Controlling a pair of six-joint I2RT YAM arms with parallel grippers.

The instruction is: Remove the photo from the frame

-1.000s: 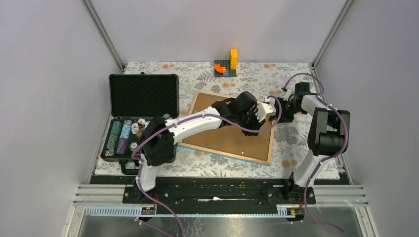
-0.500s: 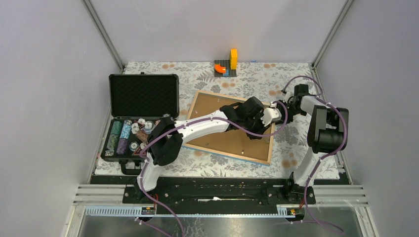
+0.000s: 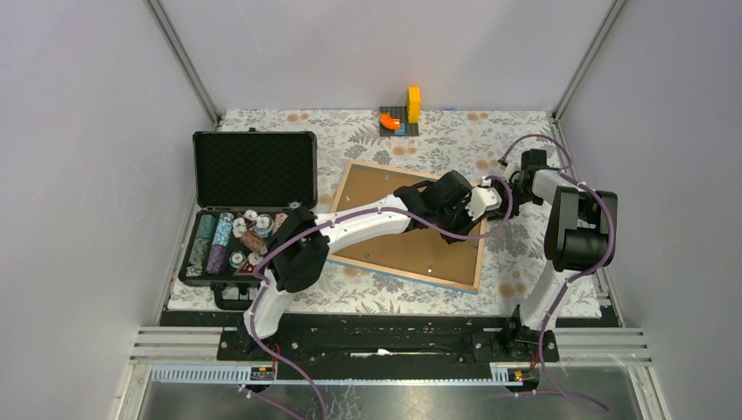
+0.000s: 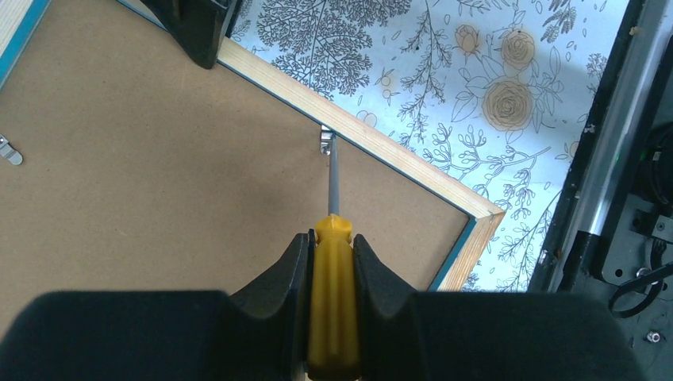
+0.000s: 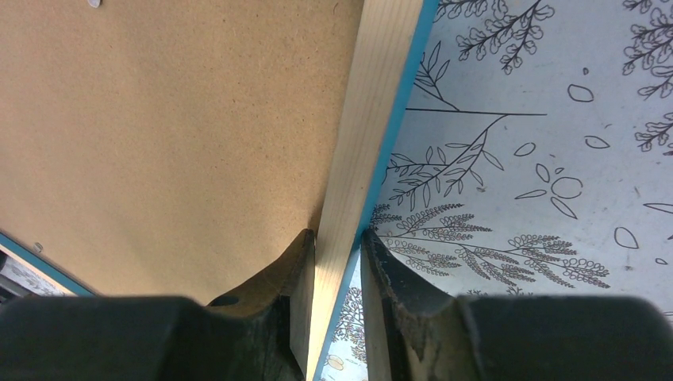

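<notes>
Floral tablecloth (image 3: 490,131) lies under the frame (image 3: 372,185), grey walls (image 3: 367,52) around.

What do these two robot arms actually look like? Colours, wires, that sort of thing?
They are built alike. The left arm and right arm have smooth white tube-like links joined by chunky black joint housings, and a purple cable loops loosely along each. The left gripper and right gripper each end in two black, tapering fingers. No markings are legible.

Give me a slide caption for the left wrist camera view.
Left gripper holds a yellow-handled screwdriver, tip at a metal tab on the frame back.
</notes>
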